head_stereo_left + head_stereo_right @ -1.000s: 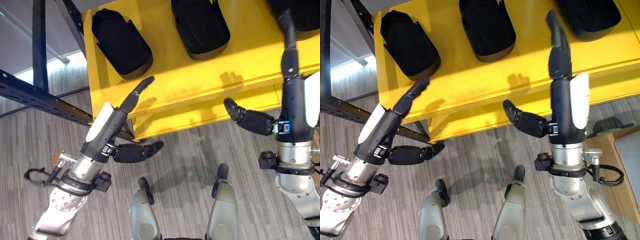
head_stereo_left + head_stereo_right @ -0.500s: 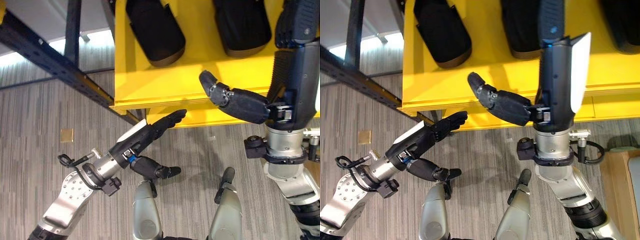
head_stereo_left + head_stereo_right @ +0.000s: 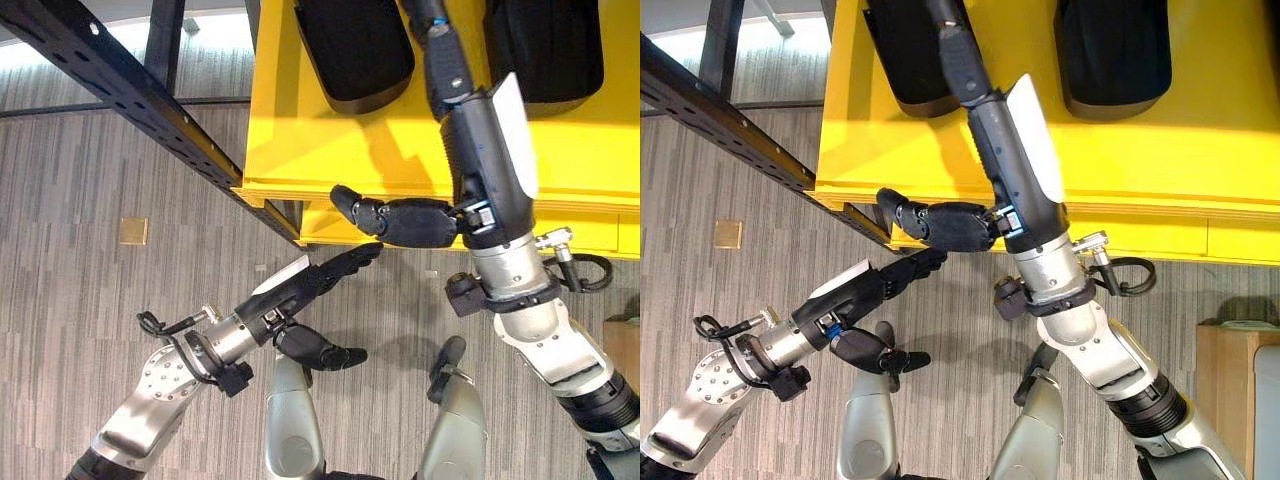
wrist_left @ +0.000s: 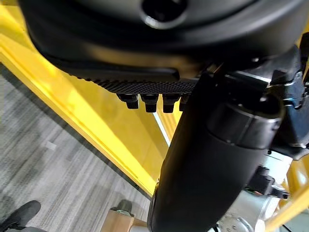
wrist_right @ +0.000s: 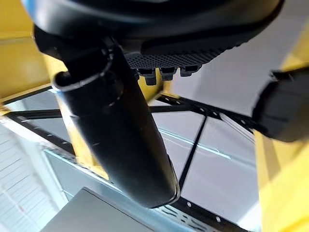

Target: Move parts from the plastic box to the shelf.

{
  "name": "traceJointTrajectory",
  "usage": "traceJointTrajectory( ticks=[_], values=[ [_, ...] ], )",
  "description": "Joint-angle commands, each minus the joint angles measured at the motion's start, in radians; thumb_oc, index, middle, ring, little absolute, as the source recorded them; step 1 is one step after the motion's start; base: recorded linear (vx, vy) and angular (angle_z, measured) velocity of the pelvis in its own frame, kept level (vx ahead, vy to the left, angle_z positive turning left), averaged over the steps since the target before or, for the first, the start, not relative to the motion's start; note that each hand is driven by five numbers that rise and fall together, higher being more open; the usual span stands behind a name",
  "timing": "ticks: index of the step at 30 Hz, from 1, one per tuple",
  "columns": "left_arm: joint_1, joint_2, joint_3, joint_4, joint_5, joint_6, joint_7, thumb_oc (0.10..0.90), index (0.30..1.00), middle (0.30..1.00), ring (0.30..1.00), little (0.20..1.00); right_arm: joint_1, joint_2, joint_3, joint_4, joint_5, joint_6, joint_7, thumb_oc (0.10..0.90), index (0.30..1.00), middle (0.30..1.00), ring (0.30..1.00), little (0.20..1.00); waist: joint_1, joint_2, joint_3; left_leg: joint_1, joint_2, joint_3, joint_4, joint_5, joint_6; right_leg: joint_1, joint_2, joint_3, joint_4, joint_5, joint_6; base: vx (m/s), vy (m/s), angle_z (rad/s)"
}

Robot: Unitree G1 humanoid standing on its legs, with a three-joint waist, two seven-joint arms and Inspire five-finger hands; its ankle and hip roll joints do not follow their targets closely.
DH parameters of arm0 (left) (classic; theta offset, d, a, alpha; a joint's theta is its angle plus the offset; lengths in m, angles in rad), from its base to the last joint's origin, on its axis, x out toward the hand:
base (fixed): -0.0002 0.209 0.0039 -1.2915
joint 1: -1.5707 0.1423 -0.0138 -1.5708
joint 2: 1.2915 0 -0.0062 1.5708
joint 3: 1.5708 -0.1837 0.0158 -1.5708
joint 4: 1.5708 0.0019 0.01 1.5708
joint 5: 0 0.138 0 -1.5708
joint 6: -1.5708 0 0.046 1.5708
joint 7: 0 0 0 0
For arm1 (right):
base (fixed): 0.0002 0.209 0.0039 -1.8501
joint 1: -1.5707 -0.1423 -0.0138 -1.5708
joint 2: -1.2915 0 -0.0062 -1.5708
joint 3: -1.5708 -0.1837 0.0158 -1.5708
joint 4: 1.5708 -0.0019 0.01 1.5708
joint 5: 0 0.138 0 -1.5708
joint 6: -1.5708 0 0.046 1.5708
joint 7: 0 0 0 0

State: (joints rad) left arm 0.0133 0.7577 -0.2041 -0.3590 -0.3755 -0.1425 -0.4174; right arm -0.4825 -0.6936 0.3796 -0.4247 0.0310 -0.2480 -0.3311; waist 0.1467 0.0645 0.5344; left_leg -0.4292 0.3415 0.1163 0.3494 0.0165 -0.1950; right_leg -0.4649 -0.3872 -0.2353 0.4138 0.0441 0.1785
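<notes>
Parts (image 3: pixel 355 45) of black plastic lie side by side on the yellow shelf (image 3: pixel 300 150), set back from its front edge. The right hand (image 3: pixel 480 130) reaches over that front edge between two of them, fingers straight and holding nothing, thumb jutting out below the edge. The left hand (image 3: pixel 300 290) hangs lower, over the grey floor (image 3: pixel 80 300) just before the shelf, fingers extended and empty.

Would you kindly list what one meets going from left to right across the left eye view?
Small tan square on the floor → black perforated steel beam → left hand → right hand, over the yellow shelf → black cable loop.
</notes>
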Motion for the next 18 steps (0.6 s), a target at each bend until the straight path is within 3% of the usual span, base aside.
traceJointTrajectory(
  ticks=[1,8,18],
  values=[
    [-0.004,-0.016,-0.009,-0.105,0.003,-0.077,0.026,0.900,1.000,1.000,1.000,1.000,-0.155,0.058,-0.059,-0.037,-0.064,-0.061,-0.117,0.900,1.000,1.000,1.000,1.000,0.011,-0.040,-0.014,0.010,-0.037,0.042,-0.051,0.044,0.064,0.106,0.038,-0.010,0.113,-0.194,-0.048,0.00,0.000,0.00],
    [-0.013,-0.040,-0.036,-0.086,0.005,-0.093,0.035,0.900,1.000,1.000,1.000,1.000,-0.193,0.091,-0.096,0.020,-0.187,-0.036,-0.194,0.900,1.000,1.000,1.000,1.000,0.016,-0.031,-0.014,0.017,-0.021,0.039,-0.080,0.067,0.057,0.108,0.045,-0.021,0.128,-0.205,-0.059,0.00,-0.009,0.03],
    [-0.041,-0.049,-0.025,-0.091,-0.024,-0.073,0.041,0.900,1.000,1.000,1.000,1.000,-0.217,0.108,-0.128,0.065,-0.161,-0.011,-0.220,0.900,1.000,1.000,1.000,1.000,0.010,-0.009,-0.014,0.024,-0.027,0.035,-0.073,0.062,0.065,0.102,0.046,-0.012,0.146,-0.215,-0.069,-0.01,0.001,0.01]
  ],
)
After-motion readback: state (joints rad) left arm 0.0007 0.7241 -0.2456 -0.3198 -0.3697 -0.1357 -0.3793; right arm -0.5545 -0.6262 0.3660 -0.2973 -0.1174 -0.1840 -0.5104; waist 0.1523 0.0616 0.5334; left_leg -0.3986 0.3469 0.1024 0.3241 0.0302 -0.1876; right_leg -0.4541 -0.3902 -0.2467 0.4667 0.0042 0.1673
